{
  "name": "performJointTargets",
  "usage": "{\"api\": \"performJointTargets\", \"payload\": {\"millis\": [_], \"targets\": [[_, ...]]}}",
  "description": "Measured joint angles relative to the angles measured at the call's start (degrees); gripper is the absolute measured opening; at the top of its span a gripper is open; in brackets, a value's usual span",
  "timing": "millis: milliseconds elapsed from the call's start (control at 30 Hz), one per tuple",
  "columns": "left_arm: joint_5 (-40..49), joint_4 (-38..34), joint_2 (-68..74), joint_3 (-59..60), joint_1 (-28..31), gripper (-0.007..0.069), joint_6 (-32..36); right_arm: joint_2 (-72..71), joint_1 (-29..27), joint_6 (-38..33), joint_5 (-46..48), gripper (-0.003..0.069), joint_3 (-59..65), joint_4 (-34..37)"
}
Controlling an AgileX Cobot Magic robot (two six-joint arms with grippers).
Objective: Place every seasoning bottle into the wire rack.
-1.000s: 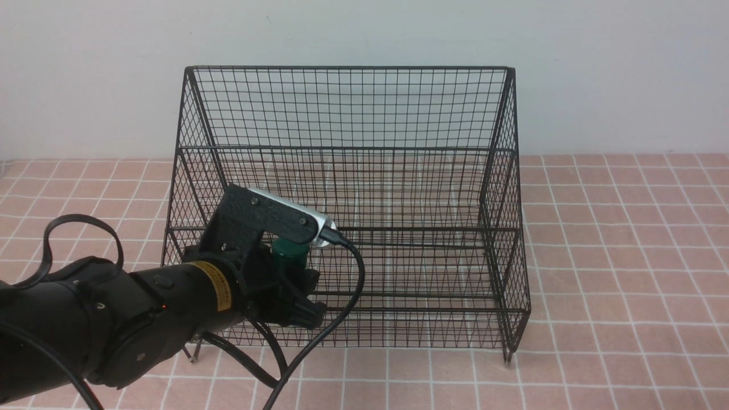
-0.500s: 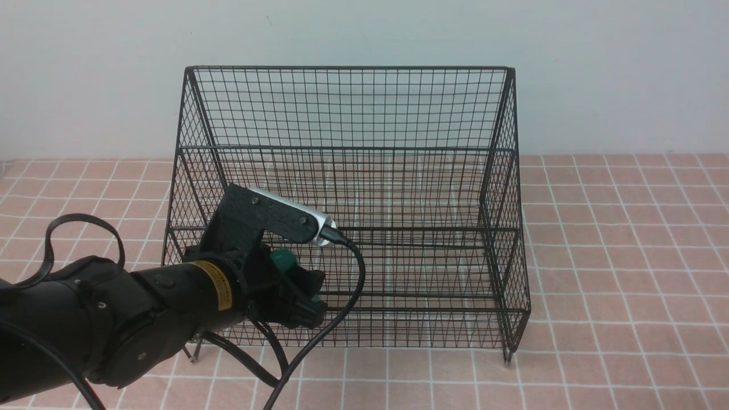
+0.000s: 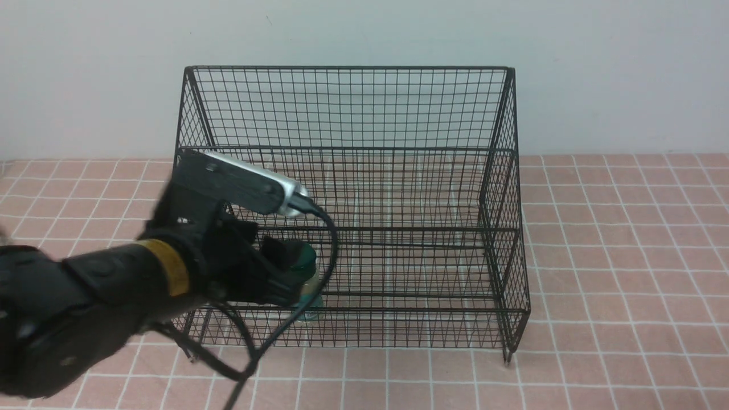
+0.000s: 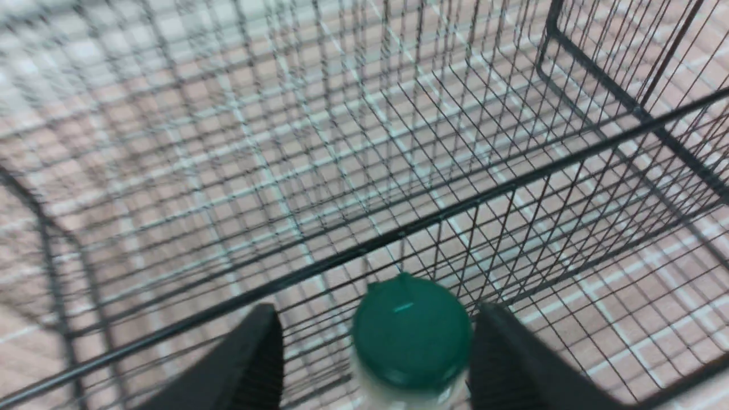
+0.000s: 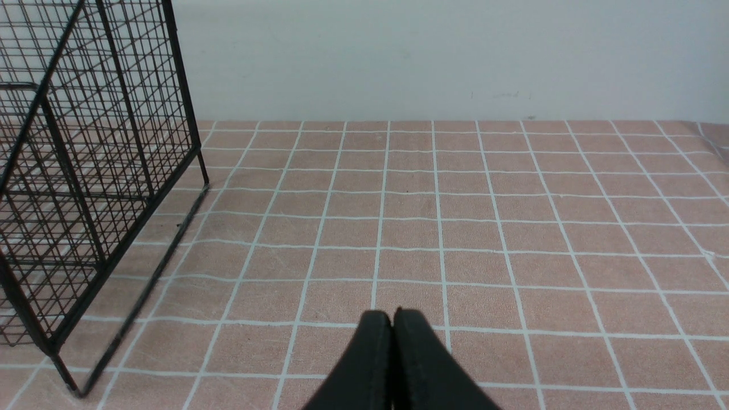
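Note:
The seasoning bottle [image 3: 308, 277], clear with a dark green cap and pale powder, stands upright on the lowest front tier of the black wire rack [image 3: 347, 68], near its left end. My left gripper [image 3: 289, 274] is open around the bottle, with a clear gap on one side. In the left wrist view the green cap [image 4: 411, 331] sits between the two black fingers [image 4: 250, 356], and rack wires [image 4: 455, 212] fill the picture. My right gripper [image 5: 393, 314] is shut and empty above bare tiles, to the right of the rack [image 5: 102, 171].
The surface is pink tile [image 3: 615, 256] with white grout, and a pale wall [image 3: 598, 68] runs behind the rack. My left arm's cable [image 3: 327, 239] hangs in front of the rack's left part.
My left gripper has opened and let go of the bottle. The left arm has moved up. The bottle now stands on the rack's low tier.

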Motion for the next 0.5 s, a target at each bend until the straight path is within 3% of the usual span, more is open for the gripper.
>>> {"api": "performJointTargets", "payload": {"millis": [33, 200, 333, 500], "targets": [[5.5, 0.0, -5.4, 0.0, 0.0, 0.0252, 0.0, 0.0, 0.0, 0.0, 0.0, -0.0015, 0.0, 0.0], [20.0, -0.2, -20.9, 0.0, 0.0, 0.0031, 0.0, 0.0, 0.0, 0.0, 0.0, -0.0015, 0.0, 0.0], [28.0, -0.4, -35.3, 0.0, 0.0, -0.0006, 0.0, 0.0, 0.0, 0.0, 0.0, -0.0015, 0.0, 0.0], [30.4, -0.5, -51.8, 0.0, 0.0, -0.0007, 0.0, 0.0, 0.0, 0.0, 0.0, -0.0015, 0.0, 0.0]]}}
